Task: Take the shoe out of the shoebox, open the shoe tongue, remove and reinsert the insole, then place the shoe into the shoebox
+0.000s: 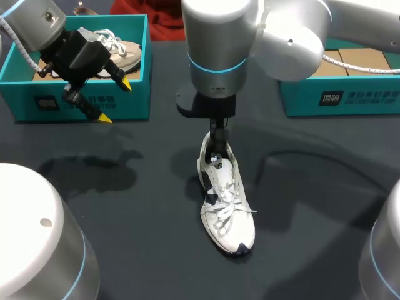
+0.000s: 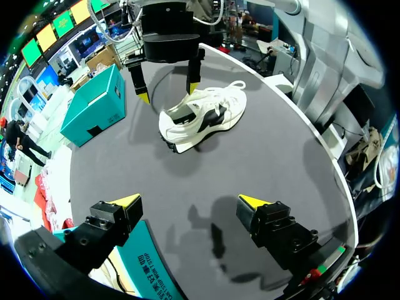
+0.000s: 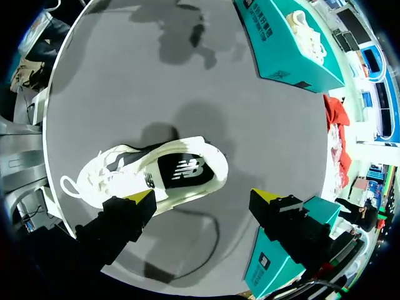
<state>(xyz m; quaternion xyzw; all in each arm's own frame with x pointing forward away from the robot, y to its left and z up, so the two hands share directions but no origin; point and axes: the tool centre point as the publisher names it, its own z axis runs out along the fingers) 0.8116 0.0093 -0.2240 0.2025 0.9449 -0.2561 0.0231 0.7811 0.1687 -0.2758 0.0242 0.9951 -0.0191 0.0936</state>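
At the centre of the head view, a white shoe [image 1: 226, 200] is seen lying on the dark table [image 1: 144, 250], toe toward the lower edge. Its heel is overhung by the right gripper [image 1: 217, 132], whose fingers are seen edge-on below the wrist. At the upper left, the left gripper [image 1: 115, 100] is seen spread and empty before a teal shoebox [image 1: 37, 103] in which a beige shoe [image 1: 128, 50] lies. A second teal box [image 1: 350, 97] is cut off at the upper right.

From the left wrist view, the left gripper [image 2: 189, 200] is shown parted with nothing between its tips. Ahead of it, the right gripper [image 2: 169, 92] is shown released, its tips clear above the heel of the white shoe [image 2: 203, 115].

From the right wrist view, the right gripper [image 3: 205, 195] is seen parted over the white shoe [image 3: 147, 175], and the dark insole [image 3: 187, 170] is plainly shown only here. The tongue is not pulled open.
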